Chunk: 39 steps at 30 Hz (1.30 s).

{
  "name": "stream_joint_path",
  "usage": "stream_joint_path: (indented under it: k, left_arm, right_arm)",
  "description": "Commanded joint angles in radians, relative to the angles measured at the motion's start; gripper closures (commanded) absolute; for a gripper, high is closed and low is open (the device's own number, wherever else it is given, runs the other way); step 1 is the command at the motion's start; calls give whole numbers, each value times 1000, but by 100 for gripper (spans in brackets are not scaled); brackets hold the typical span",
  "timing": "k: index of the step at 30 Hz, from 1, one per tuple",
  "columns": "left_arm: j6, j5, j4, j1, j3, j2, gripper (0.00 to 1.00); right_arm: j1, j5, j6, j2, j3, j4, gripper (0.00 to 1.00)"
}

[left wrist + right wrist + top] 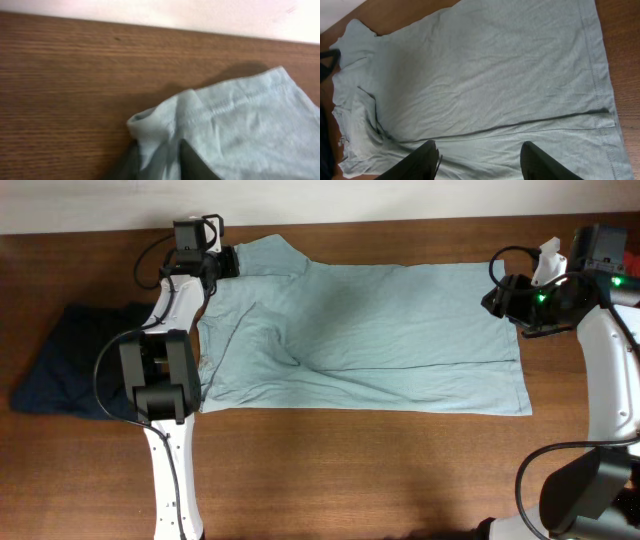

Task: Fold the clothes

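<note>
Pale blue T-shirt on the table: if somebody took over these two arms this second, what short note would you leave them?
Left gripper: closing on the far sleeve of the T-shirt, with fabric bunched between its fingers.
Right gripper: open and empty, above the hem end.
Things: the T-shirt is spread nearly flat on the table, collar end toward the left arm. A navy garment lies crumpled beside it.
Done: the shirt is laid out. A long crease runs along its near side; I cannot tell if that is a fold.
Left: the folds themselves, then the navy garment.
</note>
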Motion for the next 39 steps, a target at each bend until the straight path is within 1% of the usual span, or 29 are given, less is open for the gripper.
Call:
stream_joint_path:
  k: [1,3,4,6,7,8,10,16,21,25,27,32,39]
  left_arm:
    - [-3,60,-37,3,40,32,87]
    - [1,66,-79,3,84,32,98]
    - [9,67,-105,3,110,31,100]
    - [32,69,-167,3,176,30,100]
    - [38,69,-243,3,250,28,100]
    - [43,69,-283,3,291,27,100]
    - [64,68,-363,3,382,26,100]
    - [95,69,-568,0,576,26,100]
    - [109,69,-703,-13,603,24,100]
    - [119,71,-793,-28,603,24,100]
    - [141,81,-835,-39,604,20,100]
    - [174,80,-952,-52,604,-14,100]
    - [174,80,-1029,-52,604,-66,100]
  right_arm:
    - [9,13,-11,2,-5,3,42]
    - [9,13,-11,2,-5,5,42]
    - [9,13,-11,2,-5,7,42]
    - [9,30,-11,2,-5,22,42]
    - [9,63,-11,2,-5,50,41]
    - [9,87,-11,3,-5,71,40]
    - [6,129,-11,3,-5,127,35]
    - [5,163,-7,18,-5,317,35]
    - [4,162,-7,84,-5,410,36]
    - [-10,162,-2,182,-5,499,35]
    - [-32,155,42,226,-3,537,35]
    - [-91,75,101,301,-3,615,35]
    - [-144,37,151,371,-3,706,35]
